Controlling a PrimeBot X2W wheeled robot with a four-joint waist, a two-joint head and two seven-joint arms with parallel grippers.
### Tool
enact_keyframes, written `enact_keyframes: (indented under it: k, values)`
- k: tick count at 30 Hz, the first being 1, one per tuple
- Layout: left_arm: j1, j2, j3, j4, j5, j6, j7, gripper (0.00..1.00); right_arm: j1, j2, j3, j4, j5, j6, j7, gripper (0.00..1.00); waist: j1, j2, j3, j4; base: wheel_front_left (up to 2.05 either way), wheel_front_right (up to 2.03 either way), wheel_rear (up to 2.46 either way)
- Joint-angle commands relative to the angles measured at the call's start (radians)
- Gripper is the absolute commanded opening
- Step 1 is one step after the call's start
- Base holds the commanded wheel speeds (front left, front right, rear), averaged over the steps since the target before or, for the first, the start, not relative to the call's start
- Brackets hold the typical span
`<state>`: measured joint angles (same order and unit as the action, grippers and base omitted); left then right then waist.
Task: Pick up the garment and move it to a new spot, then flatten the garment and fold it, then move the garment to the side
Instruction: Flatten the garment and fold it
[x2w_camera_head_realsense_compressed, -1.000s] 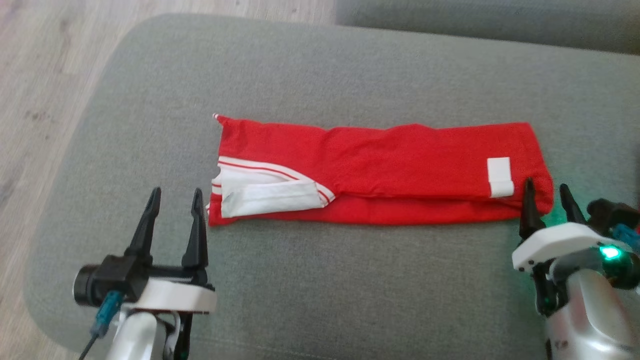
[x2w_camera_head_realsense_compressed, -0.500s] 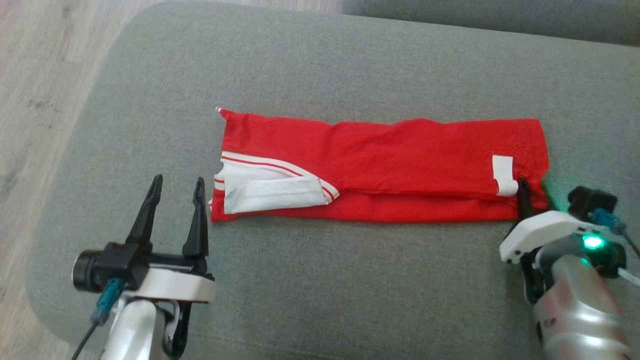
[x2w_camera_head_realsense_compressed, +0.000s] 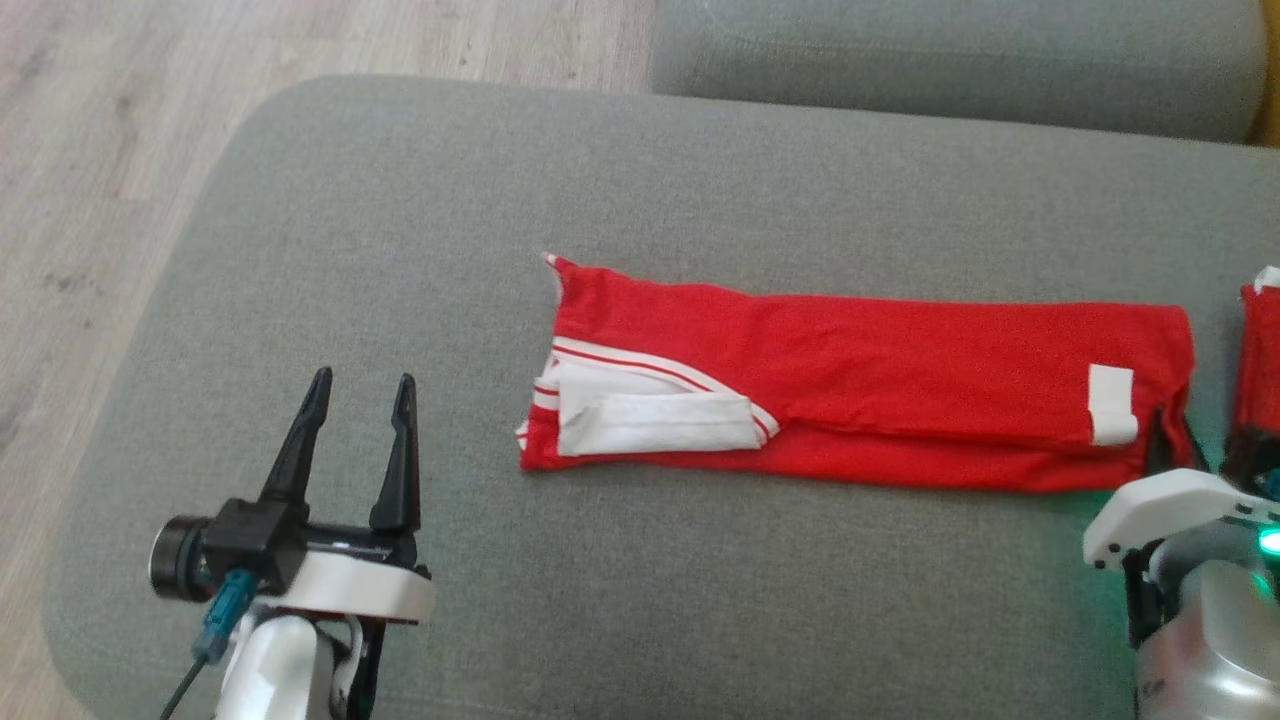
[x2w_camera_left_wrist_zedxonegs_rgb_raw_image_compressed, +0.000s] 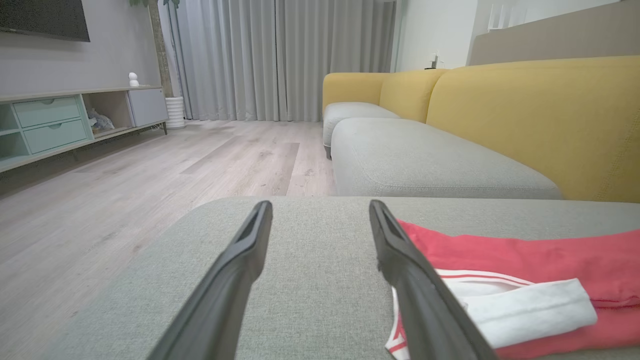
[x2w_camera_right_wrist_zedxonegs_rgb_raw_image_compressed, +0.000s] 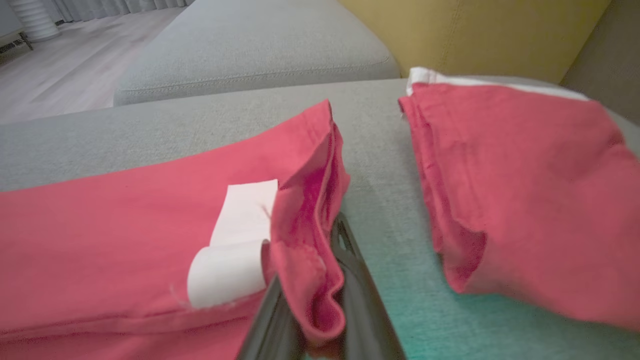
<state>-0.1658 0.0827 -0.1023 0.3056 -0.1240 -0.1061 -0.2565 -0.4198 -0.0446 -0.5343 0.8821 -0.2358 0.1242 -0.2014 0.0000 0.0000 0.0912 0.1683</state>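
Note:
The garment (x2w_camera_head_realsense_compressed: 850, 380) is red with white trim and lies folded into a long strip across the grey cushion (x2w_camera_head_realsense_compressed: 420, 200). My right gripper (x2w_camera_head_realsense_compressed: 1180, 445) is at the strip's right end, beside a white label (x2w_camera_head_realsense_compressed: 1112, 402). In the right wrist view the right gripper (x2w_camera_right_wrist_zedxonegs_rgb_raw_image_compressed: 310, 280) is shut on a bunched fold of the garment (x2w_camera_right_wrist_zedxonegs_rgb_raw_image_compressed: 125, 225). My left gripper (x2w_camera_head_realsense_compressed: 362, 382) stands open over bare cushion, left of the garment's white-trimmed end. The left wrist view shows the left gripper (x2w_camera_left_wrist_zedxonegs_rgb_raw_image_compressed: 320, 205) holding nothing, with the garment (x2w_camera_left_wrist_zedxonegs_rgb_raw_image_compressed: 525, 260) to its right.
A second red cloth (x2w_camera_head_realsense_compressed: 1258, 350) lies just right of the strip, a narrow gap between them; it shows large only in the right wrist view. Wooden floor (x2w_camera_head_realsense_compressed: 90, 200) drops off left of the cushion. Another grey cushion (x2w_camera_head_realsense_compressed: 950, 60) and a yellow backrest (x2w_camera_left_wrist_zedxonegs_rgb_raw_image_compressed: 540, 120) lie beyond.
My right gripper has closed on the garment's right end, pinching a fold of fabric. The garment has slid further right across the cushion. The left gripper stays open.

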Motion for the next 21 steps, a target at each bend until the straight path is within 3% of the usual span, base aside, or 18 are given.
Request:
enact_keyframes:
  k: [1,5,10,21]
  values:
    - [-0.020,0.004,0.028,-0.028,0.006,-0.004,-0.005,1.00,-0.019,-0.006,0.013,-0.046,-0.016,0.007,0.002,0.00,0.0000,0.0000,-0.015,-0.003,0.00,0.00,0.00]
    - [-0.014,-0.001,0.027,-0.020,0.006,-0.005,-0.005,1.00,-0.027,-0.006,0.025,-0.076,-0.012,0.007,0.019,0.00,0.0000,0.0000,-0.036,-0.004,0.00,0.00,0.00]
    - [-0.015,-0.006,0.019,-0.001,-0.001,-0.008,-0.005,1.00,-0.068,-0.006,0.133,-0.067,0.101,0.007,0.025,0.00,0.0000,0.0000,-0.059,0.009,0.00,0.00,0.00]
    - [-0.029,-0.008,0.008,0.021,0.006,-0.005,-0.005,1.00,-0.081,-0.006,0.541,-0.137,0.453,0.007,0.069,0.00,0.0000,0.0000,-0.100,0.080,0.00,0.00,0.00]
